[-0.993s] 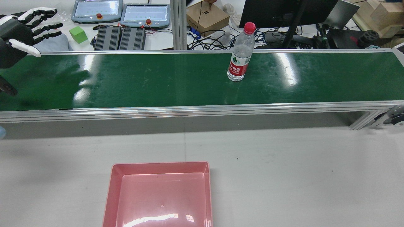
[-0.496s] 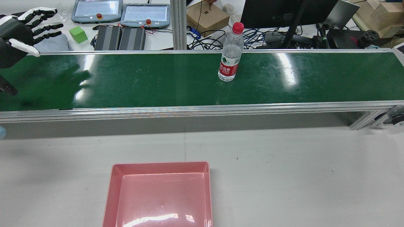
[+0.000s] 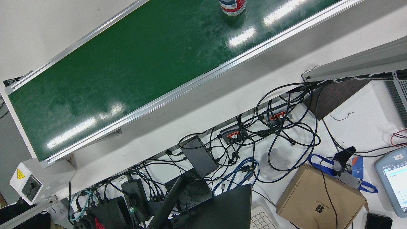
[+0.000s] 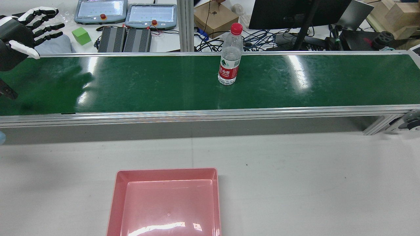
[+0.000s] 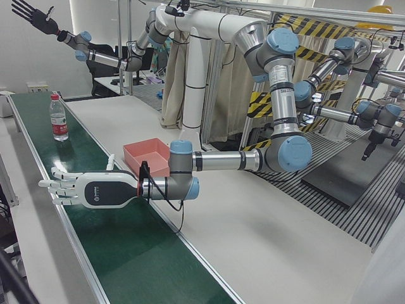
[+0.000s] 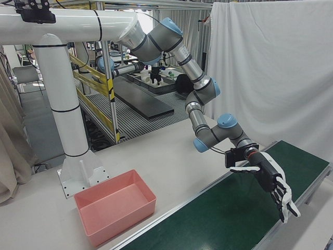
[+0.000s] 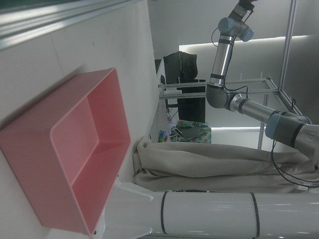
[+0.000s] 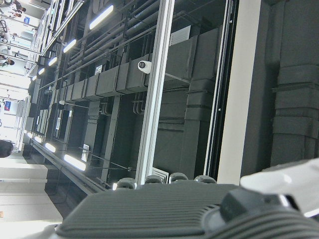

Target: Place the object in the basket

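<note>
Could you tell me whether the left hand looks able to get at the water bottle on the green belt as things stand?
Probably yes: the left hand hovers open over the belt, and nothing stands between it and the upright water bottle farther along, though a gap remains.

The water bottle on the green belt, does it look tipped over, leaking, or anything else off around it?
Nothing stands out. The water bottle stands upright on the green belt, red cap on, with no spill around it. The pink basket sits square and empty on the table. The left hand is open above the belt's end, holding nothing.
</note>
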`<state>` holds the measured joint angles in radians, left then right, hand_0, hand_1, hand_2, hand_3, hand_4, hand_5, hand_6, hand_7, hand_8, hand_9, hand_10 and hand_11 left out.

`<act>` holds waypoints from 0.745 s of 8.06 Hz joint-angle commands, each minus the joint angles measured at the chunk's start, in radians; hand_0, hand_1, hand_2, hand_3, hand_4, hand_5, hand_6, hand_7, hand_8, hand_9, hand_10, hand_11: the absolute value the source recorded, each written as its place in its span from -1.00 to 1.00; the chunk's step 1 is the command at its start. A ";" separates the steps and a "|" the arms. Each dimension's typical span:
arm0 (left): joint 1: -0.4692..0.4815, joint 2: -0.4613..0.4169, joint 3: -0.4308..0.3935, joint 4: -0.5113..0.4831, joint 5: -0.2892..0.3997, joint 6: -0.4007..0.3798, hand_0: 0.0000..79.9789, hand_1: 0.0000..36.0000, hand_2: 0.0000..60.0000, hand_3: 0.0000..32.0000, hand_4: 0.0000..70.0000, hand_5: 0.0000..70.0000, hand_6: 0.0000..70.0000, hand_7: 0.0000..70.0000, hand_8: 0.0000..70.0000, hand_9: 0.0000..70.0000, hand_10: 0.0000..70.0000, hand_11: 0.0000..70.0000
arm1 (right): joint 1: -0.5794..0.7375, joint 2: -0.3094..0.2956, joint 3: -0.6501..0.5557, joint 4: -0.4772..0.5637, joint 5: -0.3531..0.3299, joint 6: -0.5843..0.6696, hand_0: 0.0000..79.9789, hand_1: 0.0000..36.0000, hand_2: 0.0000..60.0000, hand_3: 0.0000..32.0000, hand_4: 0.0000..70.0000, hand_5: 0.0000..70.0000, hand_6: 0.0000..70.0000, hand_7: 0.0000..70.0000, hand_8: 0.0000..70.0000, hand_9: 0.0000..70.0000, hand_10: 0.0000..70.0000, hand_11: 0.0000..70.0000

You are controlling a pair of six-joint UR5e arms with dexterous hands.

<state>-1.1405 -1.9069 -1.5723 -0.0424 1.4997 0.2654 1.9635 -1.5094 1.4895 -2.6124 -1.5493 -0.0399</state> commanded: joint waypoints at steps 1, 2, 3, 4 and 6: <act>0.001 0.000 0.000 0.001 0.001 0.000 0.47 -0.66 -1.00 -0.40 -1.00 -0.09 -0.85 -0.87 -0.65 -0.61 -0.79 -0.65 | 0.000 0.000 0.000 0.000 0.000 0.000 -1.00 -1.00 -1.00 -1.00 -1.00 -1.00 -1.00 -1.00 -1.00 -1.00 -1.00 -1.00; -0.001 0.000 0.000 0.001 0.001 0.000 0.46 -0.62 -1.00 -0.39 -1.00 -0.09 -0.85 -0.87 -0.65 -0.62 -0.79 -0.65 | 0.000 0.000 0.002 0.000 0.000 0.000 -1.00 -1.00 -1.00 -1.00 -1.00 -1.00 -1.00 -1.00 -1.00 -1.00 -1.00 -1.00; -0.001 0.000 0.000 0.001 0.001 0.002 0.46 -0.63 -1.00 -0.38 -1.00 -0.09 -0.85 -0.87 -0.66 -0.62 -0.80 -0.66 | 0.000 0.000 0.000 0.000 0.000 0.000 -1.00 -1.00 -1.00 -1.00 -1.00 -1.00 -1.00 -1.00 -1.00 -1.00 -1.00 -1.00; 0.001 -0.003 -0.002 0.001 -0.001 0.002 0.45 -0.68 -1.00 -0.36 -1.00 -0.10 -0.85 -0.87 -0.66 -0.62 -0.79 -0.66 | 0.000 0.000 0.000 0.000 0.000 0.000 -1.00 -1.00 -1.00 -1.00 -1.00 -1.00 -1.00 -1.00 -1.00 -1.00 -1.00 -1.00; 0.002 -0.004 -0.003 0.001 -0.001 0.002 0.45 -0.67 -1.00 -0.36 -1.00 -0.10 -0.86 -0.87 -0.65 -0.62 -0.79 -0.66 | 0.000 0.000 0.000 0.000 0.000 0.000 -1.00 -1.00 -1.00 -1.00 -1.00 -1.00 -1.00 -1.00 -1.00 -1.00 -1.00 -1.00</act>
<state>-1.1396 -1.9094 -1.5740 -0.0414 1.4992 0.2667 1.9635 -1.5094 1.4901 -2.6124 -1.5493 -0.0399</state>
